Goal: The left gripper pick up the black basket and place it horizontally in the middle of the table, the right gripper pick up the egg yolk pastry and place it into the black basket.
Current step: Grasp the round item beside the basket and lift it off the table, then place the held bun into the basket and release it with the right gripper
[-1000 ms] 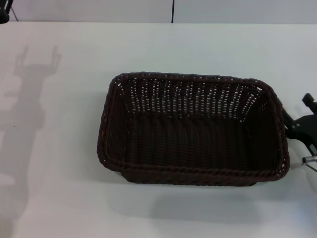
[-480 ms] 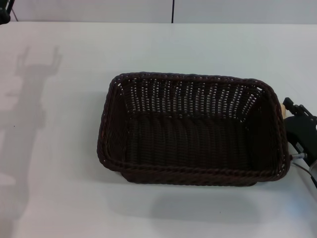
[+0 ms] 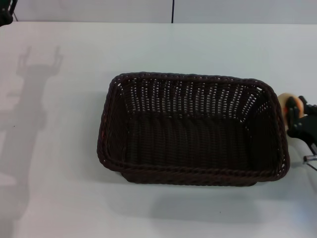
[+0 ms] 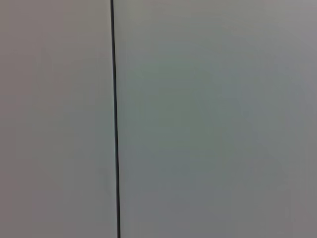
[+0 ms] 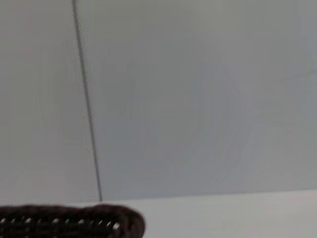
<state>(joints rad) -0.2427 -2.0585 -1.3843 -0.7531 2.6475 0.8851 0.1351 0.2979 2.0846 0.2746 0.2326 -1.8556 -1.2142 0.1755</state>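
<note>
Since the earlier head views, the right gripper (image 3: 292,115) has risen along the basket's right side, and the egg yolk pastry (image 3: 287,103), hidden a second ago and only an edge half a second ago, now shows as a pale round with an orange patch.

Far left, at the head view's top corner, a dark fragment is probably the left gripper (image 3: 5,11), parked well away from the work; its jaws cannot be judged. Its shadow falls across the left of the table (image 3: 59,198).

At centre, one black basket (image 3: 193,130) lies horizontally on the table, long side across the view, and it is empty. That half of the task appears complete.

At right, the right gripper holds the pastry just outside the basket's right rim, about level with it. The jaws appear pinched on the pastry, which sits against the dark fingers. The right wrist view shows only a stretch of the basket rim (image 5: 74,224) and a wall behind it.

Step in hand, by judgement: carrying the pastry to the basket. The next move calls for clearing the braided rim, travelling leftward over the interior, lowering and releasing.

Count: one basket, one pastry, two grippers.
</note>
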